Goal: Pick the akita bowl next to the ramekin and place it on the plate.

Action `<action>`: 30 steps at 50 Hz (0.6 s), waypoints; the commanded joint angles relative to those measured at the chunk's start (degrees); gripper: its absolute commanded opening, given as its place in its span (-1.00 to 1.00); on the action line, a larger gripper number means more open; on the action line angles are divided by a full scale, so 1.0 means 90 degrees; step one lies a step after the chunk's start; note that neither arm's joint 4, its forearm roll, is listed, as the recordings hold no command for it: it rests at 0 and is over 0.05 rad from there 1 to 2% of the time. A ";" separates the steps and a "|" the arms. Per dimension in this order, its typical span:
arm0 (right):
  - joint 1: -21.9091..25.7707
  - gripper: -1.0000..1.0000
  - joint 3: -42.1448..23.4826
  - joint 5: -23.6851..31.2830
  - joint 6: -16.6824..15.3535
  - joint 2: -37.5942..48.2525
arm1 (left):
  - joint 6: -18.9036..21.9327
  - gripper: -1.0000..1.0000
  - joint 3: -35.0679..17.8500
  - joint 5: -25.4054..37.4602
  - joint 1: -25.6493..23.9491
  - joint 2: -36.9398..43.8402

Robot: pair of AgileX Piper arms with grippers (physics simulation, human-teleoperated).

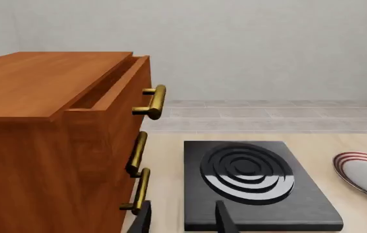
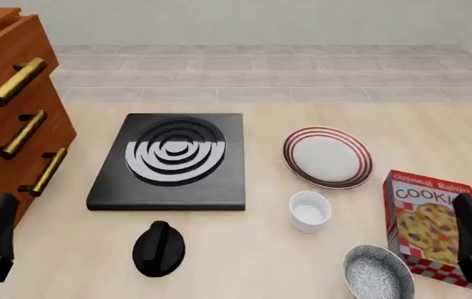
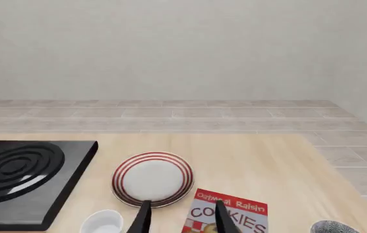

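Both grippers hang low at the near edge of the table, the left gripper (image 1: pixel 183 218) at the left corner and the right gripper (image 3: pixel 180 218) at the right corner. In each wrist view two dark fingers stand apart with nothing between them, so both are open and hold nothing.

One akita bowl (image 2: pixel 377 271) stands on the table just to the left of the right gripper. One ramekin (image 2: pixel 310 211) is near the bowl, ahead of it and a little more left, not touching. One plate (image 2: pixel 328 156) lies beyond the ramekin. One cookie box (image 2: pixel 429 227) lies just ahead of the right gripper.

One black stove (image 2: pixel 173 159) and one black knob (image 2: pixel 159 248) are ahead of the left gripper, toward its right.

The front view and the left wrist view show that the top drawer (image 1: pixel 109 87) of the wooden cabinet (image 1: pixel 47 145) is open. The front view alone shows the knob. The right wrist view shows only an edge of another bowl, to the right of the cookie box.
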 commanded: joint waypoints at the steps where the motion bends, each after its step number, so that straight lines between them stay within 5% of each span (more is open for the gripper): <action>1: 0.0016 1.00 -0.0023 0.0000 -0.0044 0.0033 | 0.0000 1.00 0.0000 0.0000 0.0000 0.0000; 30: -0.0056 1.00 -0.0025 -0.0583 -0.0280 0.1372 | 0.0000 1.00 0.0000 0.0000 0.0000 0.0000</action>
